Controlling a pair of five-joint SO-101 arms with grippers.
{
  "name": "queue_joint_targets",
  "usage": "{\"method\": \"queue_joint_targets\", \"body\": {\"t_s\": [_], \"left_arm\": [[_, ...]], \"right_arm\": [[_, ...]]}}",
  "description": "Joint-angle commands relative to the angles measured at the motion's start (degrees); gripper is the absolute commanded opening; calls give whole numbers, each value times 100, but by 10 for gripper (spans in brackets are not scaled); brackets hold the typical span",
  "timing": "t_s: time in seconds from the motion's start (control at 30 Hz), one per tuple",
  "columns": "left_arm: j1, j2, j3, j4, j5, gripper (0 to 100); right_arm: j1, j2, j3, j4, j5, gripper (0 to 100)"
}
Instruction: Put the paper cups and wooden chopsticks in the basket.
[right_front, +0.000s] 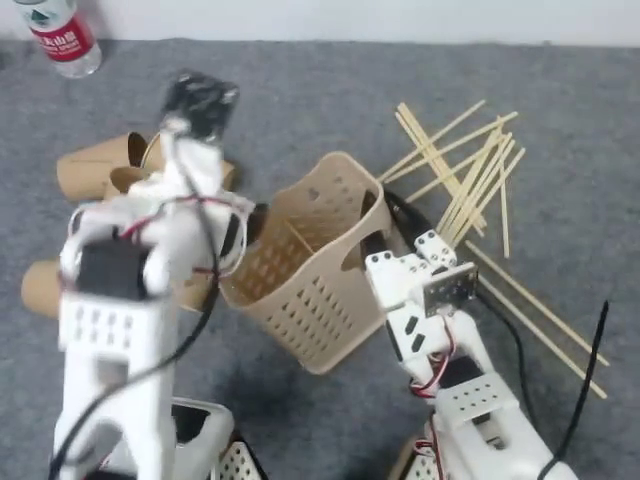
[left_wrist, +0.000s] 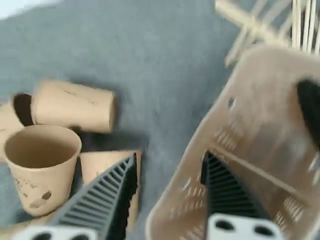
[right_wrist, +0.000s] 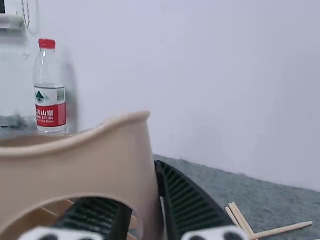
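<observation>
We see the basket (right_front: 310, 300) in the middle of the high view, between the two arms. It looks tipped, with a shadow under it, as if raised off the grey worktop (right_front: 300, 90). We judge that the right hand (right_front: 385, 215) does the lifting. It is pinched narrow on the basket's right rim, close to the wooden chopsticks (right_front: 470, 175) fanned out at upper right. The left hand (right_front: 238, 238) sits at the opposite wall, next to the paper cups (right_front: 100, 165) lying on their sides at centre left. We see no cups inside the basket.

The left wrist view adds what the overhead hides. The left hand (left_wrist: 170, 157) stands part open and holds nothing, with one jaw outside the basket (left_wrist: 260, 100) wall and one inside. One of the paper cups (left_wrist: 42, 160) shows its open mouth nearby. The right wrist view shows the right hand (right_wrist: 142, 200) clamped on the rim beside the handle cut-out, and a bottle (right_wrist: 50, 90) by the back wall.
</observation>
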Motion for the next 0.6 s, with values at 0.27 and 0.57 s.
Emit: {"method": "queue_joint_targets", "body": {"t_s": [0.27,0.57], "left_arm": [[-79,3095,-1525,246,-536,200],[598,3446,-1587,721,-1442,85]], "right_arm": [[-57,-954,0,989,62,8],[-57,-1226,9,1297,62,8]]}}
